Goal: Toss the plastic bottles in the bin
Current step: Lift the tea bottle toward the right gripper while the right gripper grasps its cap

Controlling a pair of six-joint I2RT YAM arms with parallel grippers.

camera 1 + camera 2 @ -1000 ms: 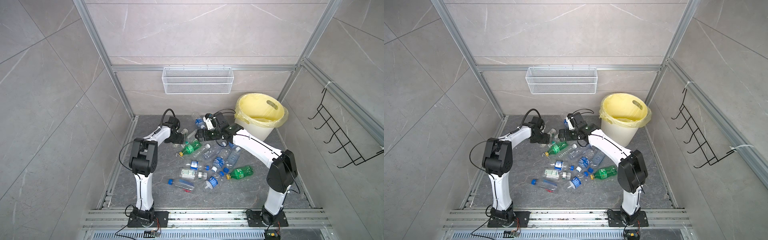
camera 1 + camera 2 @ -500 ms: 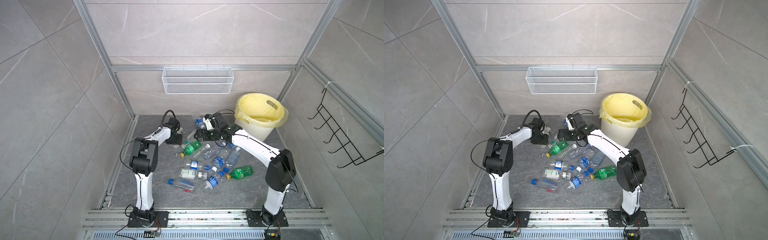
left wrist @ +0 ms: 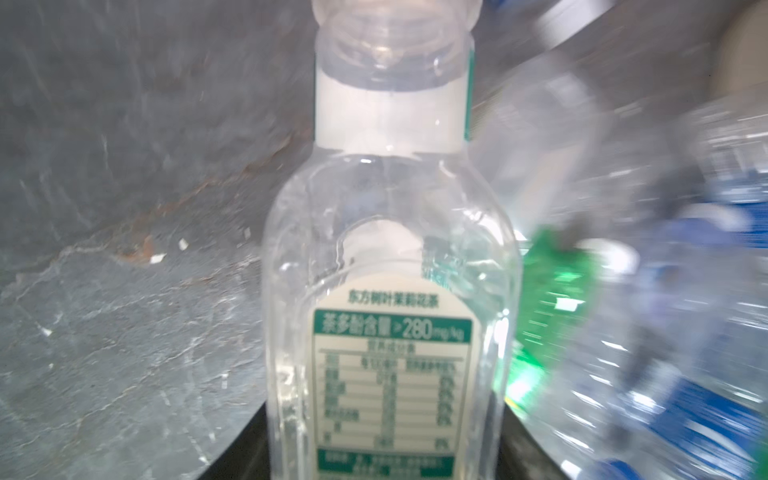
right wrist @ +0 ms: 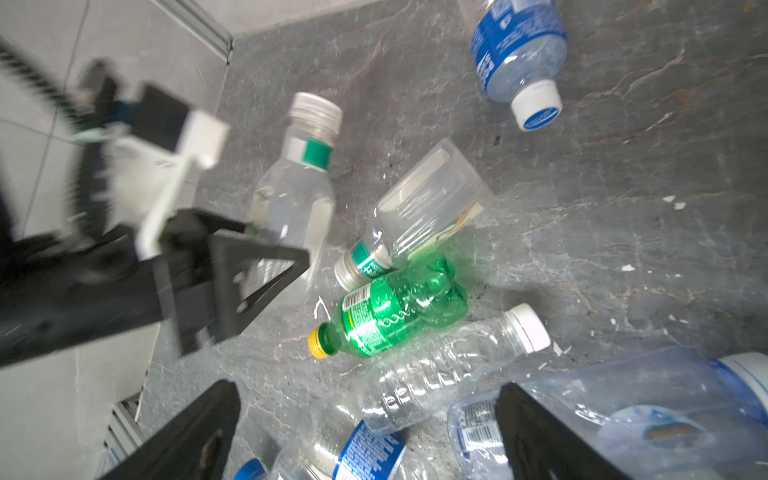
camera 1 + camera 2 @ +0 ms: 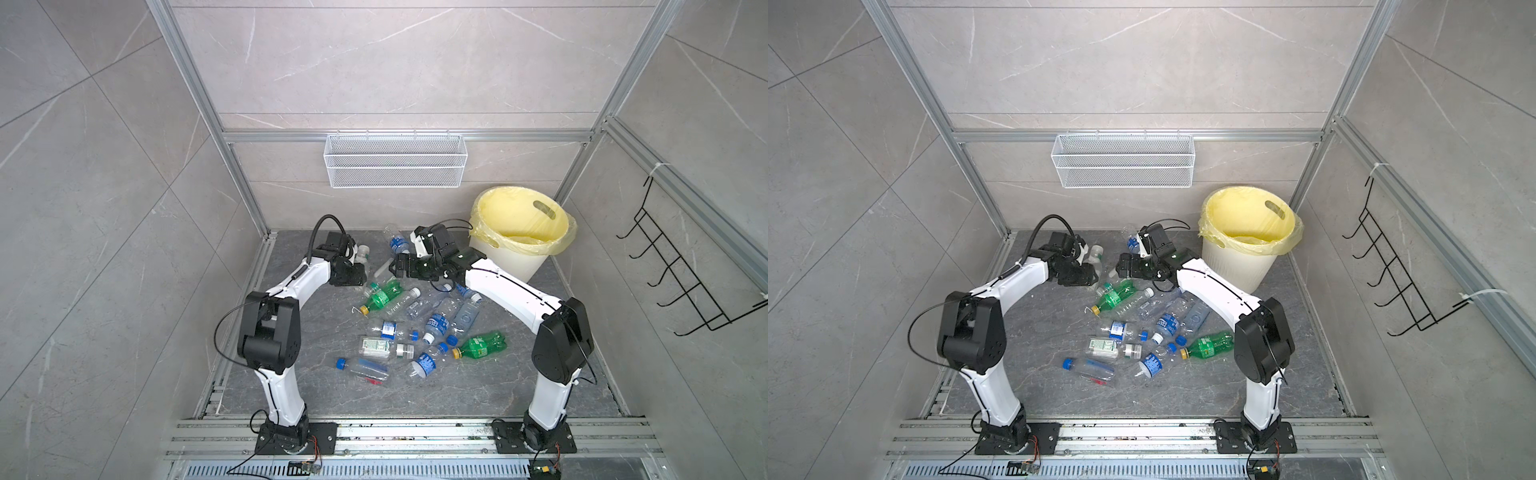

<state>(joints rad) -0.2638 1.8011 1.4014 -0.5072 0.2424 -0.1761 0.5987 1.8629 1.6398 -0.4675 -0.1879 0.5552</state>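
Two grippers I watch: left gripper (image 4: 282, 245) clamps a clear, green-labelled plastic bottle (image 3: 390, 291); right gripper (image 4: 368, 388) spread wide.

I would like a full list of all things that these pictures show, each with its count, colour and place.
bin: one, cream-white with pale yellow bag, far right corner of the floor.
green bottles: two, green with yellow caps, one at the heap's far edge, one at its near right edge.
clear bottles: roughly a dozen, clear, mostly blue labels, heaped mid-floor.
held bottle: one, clear with green-white label, gripped at the heap's far left.
mesh basket: one, white, on the back wall.
hook rack: one, black, on the right wall.
floor: one, dark grey stone, under everything.
left gripper: one, black, jaws shut on the held bottle.
right gripper: one, black, jaws open over the heap.
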